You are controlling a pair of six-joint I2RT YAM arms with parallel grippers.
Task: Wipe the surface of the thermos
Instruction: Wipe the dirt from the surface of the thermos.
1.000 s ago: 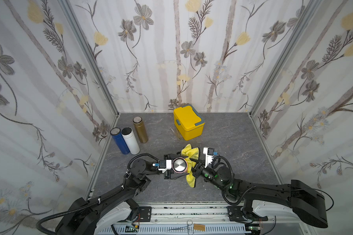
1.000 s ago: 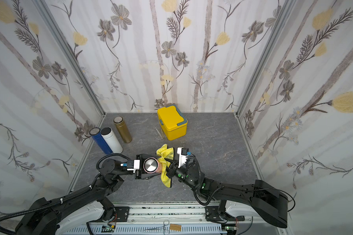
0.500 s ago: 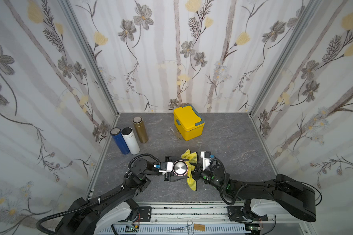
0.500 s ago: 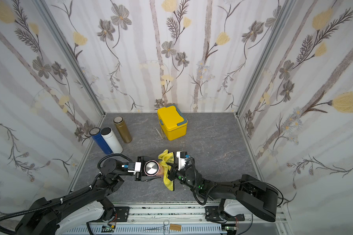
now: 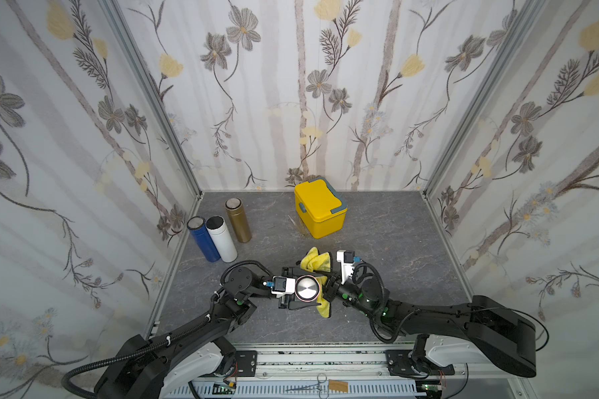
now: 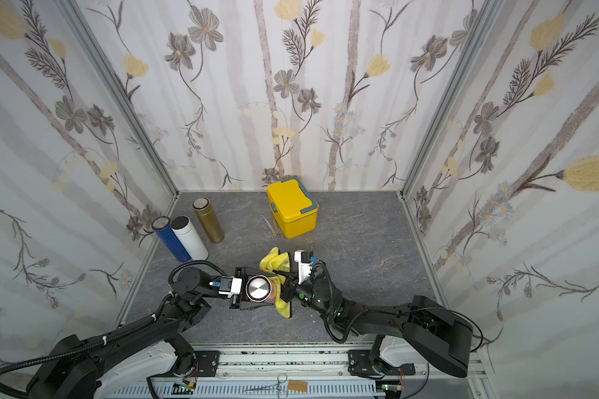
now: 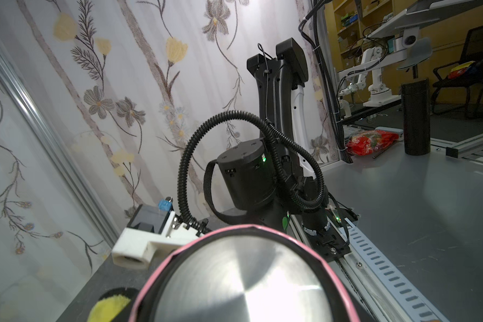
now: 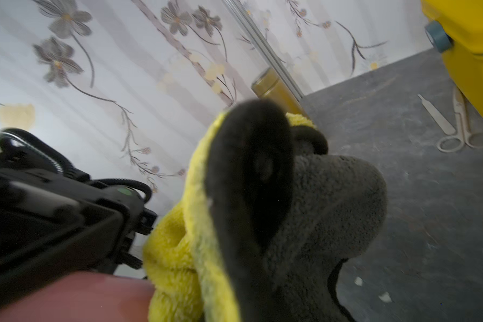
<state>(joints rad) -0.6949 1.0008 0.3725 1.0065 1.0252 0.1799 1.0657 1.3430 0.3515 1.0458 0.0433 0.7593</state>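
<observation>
The left arm (image 5: 201, 324) comes up from the front left corner of the desk (image 5: 388, 228), its forearm slanting inward, and its wrist is turned level so that the left claw (image 5: 300, 289) points sideways toward the right. That claw is clamped on the pink thermos (image 5: 307, 288), one finger behind it and one in front. The thermos sits near the middle of the front edge, its steel cap facing up; whether its base touches the desk cannot be told. The right arm (image 5: 429, 316) lies low and stretched out from the front right corner, almost along the front edge, with the wrist bent so that the right claw (image 5: 326, 293) points left at the thermos. Its fingers are pressed together on a yellow and grey cloth (image 5: 316, 261), which touches the right side of the thermos, one fold standing up behind and another hanging down in front. In the right wrist view the cloth (image 8: 179, 251) bunches against the pink body (image 8: 67, 295).
</observation>
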